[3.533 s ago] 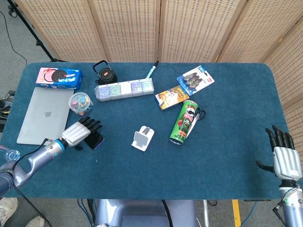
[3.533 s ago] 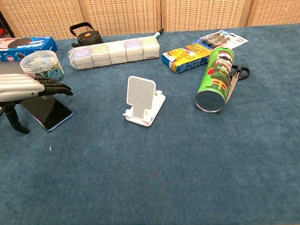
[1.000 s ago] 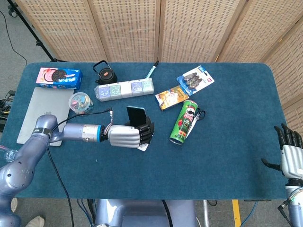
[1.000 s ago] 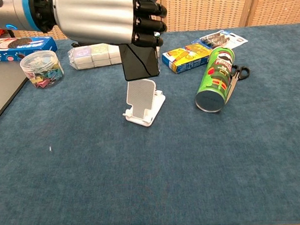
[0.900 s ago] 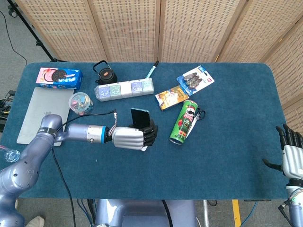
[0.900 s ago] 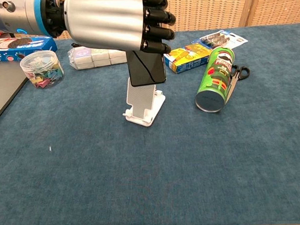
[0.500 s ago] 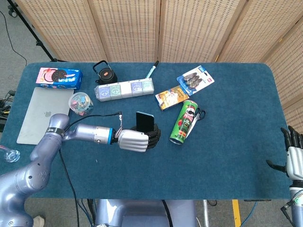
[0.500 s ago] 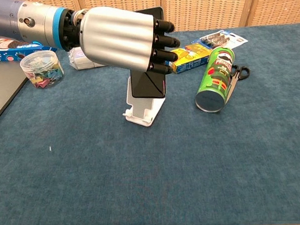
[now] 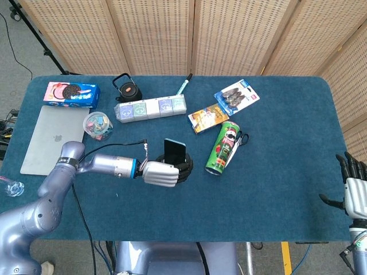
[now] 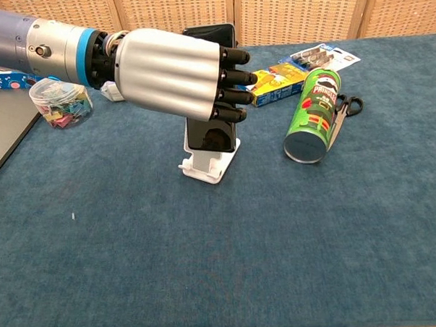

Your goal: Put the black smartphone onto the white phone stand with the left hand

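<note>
While gripped, smartphone (image 10: 211,135) hides stand (image 10: 204,166).

Blue table (image 9: 275,172) — laptop (image 9: 51,137), Pringles can (image 10: 311,114), white phone stand (image 10: 204,166).

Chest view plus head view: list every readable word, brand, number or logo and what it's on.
"Pringles", partly legible, on the green can lying on its side.
Apple logo, no words, on the laptop lid.
Cookie box: cookie picture shows, wording too blurred to read.
Yellow and blue box: print too small to read.
Blister pack: label too small to read.
Row of small boxes: labels unreadable.
</note>
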Available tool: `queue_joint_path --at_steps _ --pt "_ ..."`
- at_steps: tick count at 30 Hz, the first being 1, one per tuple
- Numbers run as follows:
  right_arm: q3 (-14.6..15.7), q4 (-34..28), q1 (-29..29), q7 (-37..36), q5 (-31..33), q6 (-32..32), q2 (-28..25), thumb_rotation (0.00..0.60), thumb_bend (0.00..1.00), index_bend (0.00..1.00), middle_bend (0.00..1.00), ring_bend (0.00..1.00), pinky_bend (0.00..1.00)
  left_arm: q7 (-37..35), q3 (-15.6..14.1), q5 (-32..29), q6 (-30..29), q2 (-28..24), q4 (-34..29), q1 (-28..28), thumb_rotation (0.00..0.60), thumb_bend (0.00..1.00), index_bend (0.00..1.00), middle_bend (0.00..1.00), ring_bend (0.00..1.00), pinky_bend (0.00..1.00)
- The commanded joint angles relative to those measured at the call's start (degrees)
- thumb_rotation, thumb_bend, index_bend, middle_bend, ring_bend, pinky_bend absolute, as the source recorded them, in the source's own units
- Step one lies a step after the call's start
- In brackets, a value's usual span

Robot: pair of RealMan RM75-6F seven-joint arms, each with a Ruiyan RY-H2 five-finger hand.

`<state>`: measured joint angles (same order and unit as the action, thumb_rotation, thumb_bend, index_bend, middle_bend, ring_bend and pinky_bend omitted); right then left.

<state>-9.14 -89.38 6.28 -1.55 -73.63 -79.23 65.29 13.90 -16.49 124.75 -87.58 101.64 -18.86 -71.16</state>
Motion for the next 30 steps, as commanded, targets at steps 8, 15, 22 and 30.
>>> queue_joint_path --at_steps 8,15,22,30 --pt "0.1 -0.3 -0.1 0.0 -0.3 -0.1 -0.1 0.6 0.0 0.0 0.0 0.0 0.0 3.2 -1.6 -0.5 0.1 0.0 0.5 0.6 0.6 0.11 0.52 0.41 0.31 0.39" --pt "0.2 -0.4 -0.2 0.2 -0.3 -0.3 -0.1 0.6 0.0 0.0 0.0 0.0 0.0 6.4 -2.3 -0.7 -1.2 1.7 1.5 1.3 0.6 0.12 0.52 0.41 0.31 0.34" --pt "0.1 -0.4 -0.4 -0.2 -0.3 -0.5 -0.3 0.6 0.0 0.0 0.0 0.0 0.0 6.2 -2.7 -1.7 -1.0 2.6 3.0 2.2 0.6 0.12 0.52 0.4 0.31 0.3" --pt "0.3 -0.6 -0.3 -0.2 -0.6 -0.2 -0.4 0.6 0.0 0.0 0.0 0.0 0.0 7.3 -3.4 -2.4 -0.8 3.9 4.5 3.2 0.6 0.12 0.52 0.39 0.31 0.3"
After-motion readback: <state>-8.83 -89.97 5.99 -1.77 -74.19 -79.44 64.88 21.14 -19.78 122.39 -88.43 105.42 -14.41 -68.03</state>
